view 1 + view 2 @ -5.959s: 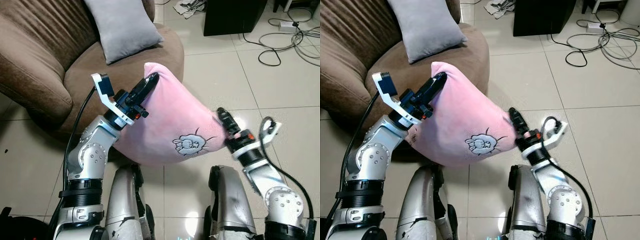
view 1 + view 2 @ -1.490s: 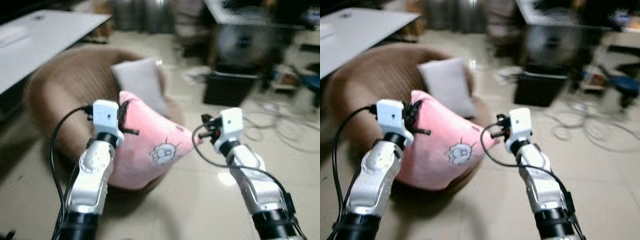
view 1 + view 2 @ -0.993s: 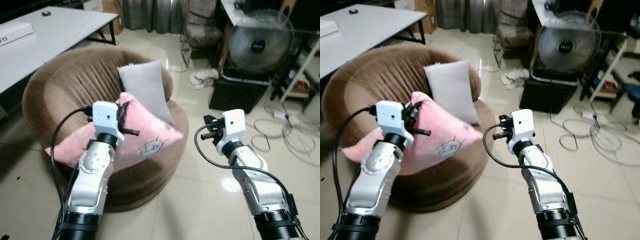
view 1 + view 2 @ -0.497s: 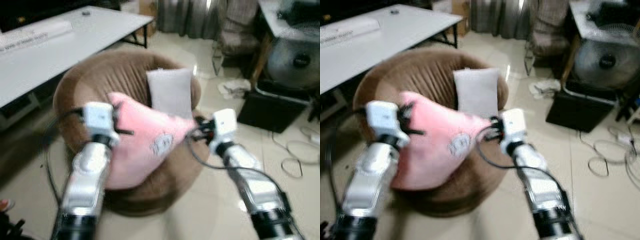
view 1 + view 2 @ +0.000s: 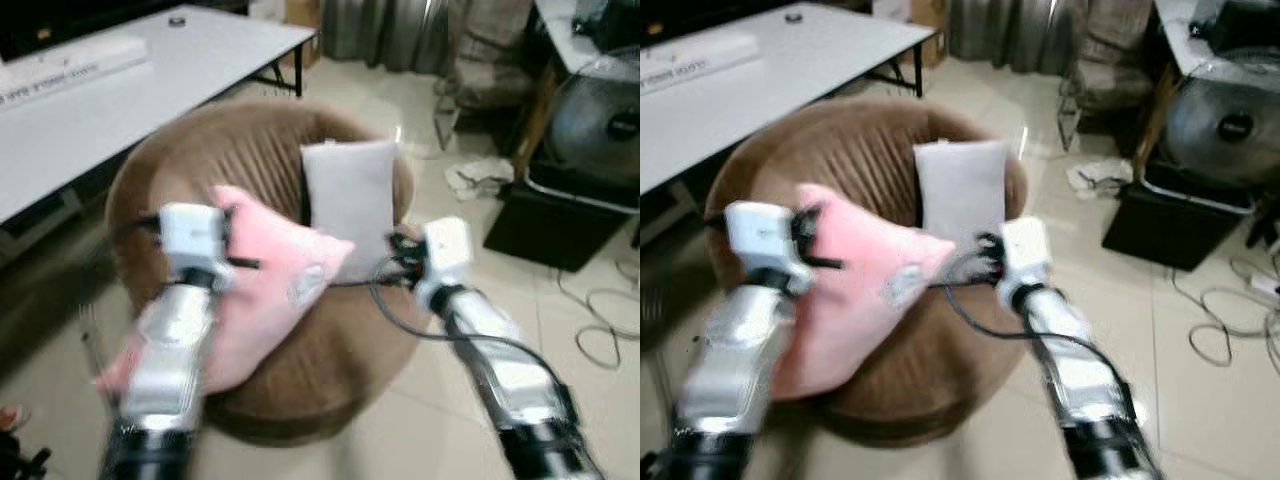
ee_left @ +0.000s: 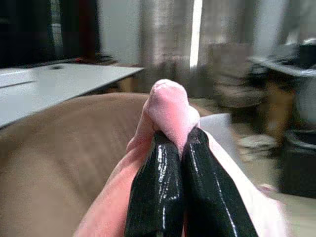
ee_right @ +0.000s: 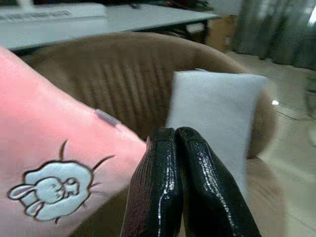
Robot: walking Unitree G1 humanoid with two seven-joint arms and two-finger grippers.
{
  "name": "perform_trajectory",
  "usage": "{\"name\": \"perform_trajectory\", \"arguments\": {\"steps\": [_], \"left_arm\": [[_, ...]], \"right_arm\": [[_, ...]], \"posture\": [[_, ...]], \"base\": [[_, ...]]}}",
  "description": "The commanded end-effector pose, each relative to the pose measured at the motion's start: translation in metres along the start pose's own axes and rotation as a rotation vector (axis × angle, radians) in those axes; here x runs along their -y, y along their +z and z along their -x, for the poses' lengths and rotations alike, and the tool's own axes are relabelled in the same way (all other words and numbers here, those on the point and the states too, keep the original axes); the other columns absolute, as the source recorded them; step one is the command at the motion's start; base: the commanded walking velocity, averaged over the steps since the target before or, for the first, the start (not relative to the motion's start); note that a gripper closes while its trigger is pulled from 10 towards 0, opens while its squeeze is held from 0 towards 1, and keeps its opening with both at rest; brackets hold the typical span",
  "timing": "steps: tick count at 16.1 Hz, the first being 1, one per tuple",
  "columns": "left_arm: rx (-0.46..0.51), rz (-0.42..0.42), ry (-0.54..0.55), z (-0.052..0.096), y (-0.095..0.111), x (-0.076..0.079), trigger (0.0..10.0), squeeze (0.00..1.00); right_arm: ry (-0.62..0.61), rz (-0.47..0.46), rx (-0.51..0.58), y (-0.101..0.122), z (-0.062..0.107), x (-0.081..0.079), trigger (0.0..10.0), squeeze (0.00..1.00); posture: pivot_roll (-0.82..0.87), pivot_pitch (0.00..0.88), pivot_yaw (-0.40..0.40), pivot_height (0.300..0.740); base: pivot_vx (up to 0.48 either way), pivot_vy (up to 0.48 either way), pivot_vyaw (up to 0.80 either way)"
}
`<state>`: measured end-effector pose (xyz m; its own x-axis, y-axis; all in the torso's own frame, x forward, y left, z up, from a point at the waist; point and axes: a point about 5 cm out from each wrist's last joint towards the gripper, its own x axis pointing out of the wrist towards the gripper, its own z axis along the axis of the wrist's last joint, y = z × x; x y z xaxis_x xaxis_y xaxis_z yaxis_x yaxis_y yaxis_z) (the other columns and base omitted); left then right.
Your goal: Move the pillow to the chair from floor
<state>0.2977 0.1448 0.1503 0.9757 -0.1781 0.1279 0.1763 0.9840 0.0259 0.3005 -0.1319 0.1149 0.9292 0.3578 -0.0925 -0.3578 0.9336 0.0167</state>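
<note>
Two grippers were up by the pink pillow (image 5: 262,290) over the brown chair (image 5: 330,360).
The left gripper (image 6: 178,143) had its black fingers pinched tight on a pillow corner. The right gripper (image 7: 174,136) had its fingers pressed together a little away from another corner, holding nothing that could be seen. A grey cushion (image 5: 348,200) leaned on the chair back.

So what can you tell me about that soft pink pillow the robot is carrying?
The soft pink pillow looks plush, with a white cartoon rabbit outlined in dark lines on its face and a small pale tag on one seam. It hangs tilted over the seat of the round brown armchair, in front of a grey cushion. The left gripper is shut on one pinched pink corner; the right gripper is shut on nothing, a little away from the opposite corner. Whether its lower edge rests on the seat is blurred.
</note>
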Motion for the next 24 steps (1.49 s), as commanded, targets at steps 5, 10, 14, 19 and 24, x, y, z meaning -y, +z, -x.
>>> {"name": "perform_trajectory", "arguments": {"steps": [5,10,14,19,24], "left_arm": [[0.075,0.006,-0.039,-0.005,0.018,0.0,10.0,0.0],[0.092,0.018,-0.053,-0.023,0.026,-0.003,10.0,0.0],[0.06,-0.005,-0.027,-0.04,0.023,-0.012,10.0,0.0],[-0.03,0.012,0.019,-0.065,0.002,-0.024,10.0,0.0],[-0.134,-0.048,0.177,-0.078,-0.012,-0.044,10.0,0.0]], "right_arm": [[0.008,-0.015,0.02,0.007,-0.002,-0.004,10.0,0.0],[0.014,-0.008,0.024,0.008,-0.002,-0.005,10.0,0.0],[0.021,-0.01,0.018,0.007,0.004,-0.006,10.0,0.0],[0.308,-0.004,-0.077,-0.004,0.027,-0.035,10.0,0.0],[0.464,-0.016,-0.252,-0.021,0.055,-0.042,10.0,0.0]], "posture": [[0.07,0.0,-0.01,0.74],[0.06,0.0,-0.013,0.74],[0.04,0.009,0.001,0.74],[0.01,0.046,0.002,0.74],[-0.01,0.085,-0.009,0.74]], "base": [[0.365,0.0,-0.48],[0.362,0.0,0.0],[0.064,0.0,0.0],[0.0,0.0,0.0],[0.0,0.0,0.0]]}}
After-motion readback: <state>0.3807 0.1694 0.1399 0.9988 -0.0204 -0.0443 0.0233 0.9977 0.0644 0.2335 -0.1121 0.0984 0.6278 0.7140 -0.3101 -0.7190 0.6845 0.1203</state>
